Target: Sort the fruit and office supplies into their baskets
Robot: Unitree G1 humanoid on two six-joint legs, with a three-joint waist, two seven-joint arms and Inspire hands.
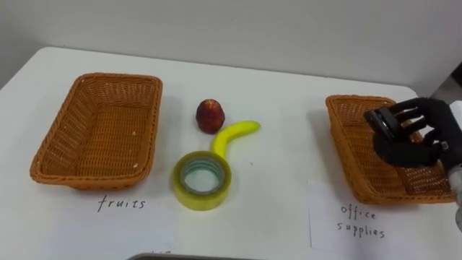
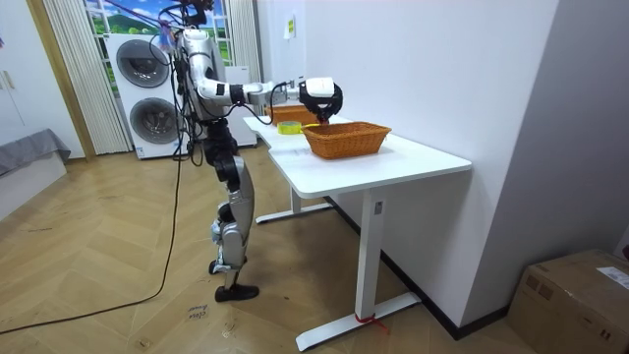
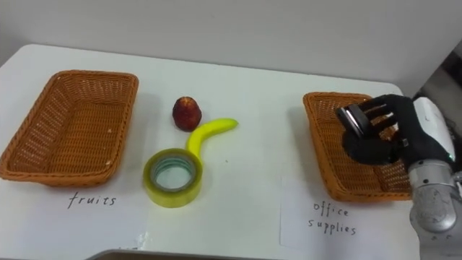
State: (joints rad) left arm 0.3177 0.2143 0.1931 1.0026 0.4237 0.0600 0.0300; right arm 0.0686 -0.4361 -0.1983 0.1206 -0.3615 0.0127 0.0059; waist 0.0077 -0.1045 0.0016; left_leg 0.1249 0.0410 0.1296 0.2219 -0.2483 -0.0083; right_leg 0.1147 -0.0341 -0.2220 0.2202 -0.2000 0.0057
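Note:
My right hand (image 1: 422, 137) hovers over the office supplies basket (image 1: 345, 137) at the right, its fingers curled round a small dark object (image 1: 381, 121) whose kind I cannot make out. At the table's middle lie a red peach (image 1: 210, 115), a yellow banana (image 1: 232, 133) and, in front of them, a roll of yellow tape (image 1: 201, 180) touching the banana's near end. The fruits basket (image 1: 94, 78) stands at the left with nothing in it. In the room view I stand at the table's long front side with the right hand (image 2: 320, 98) stretched over the baskets.
Paper labels lie before each basket: "fruits" (image 1: 121, 204) at the left, "office supplies" (image 1: 359, 220) at the right. The white table (image 1: 289, 94) ends close behind the baskets at a wall. A washing machine (image 2: 147, 98) stands behind me.

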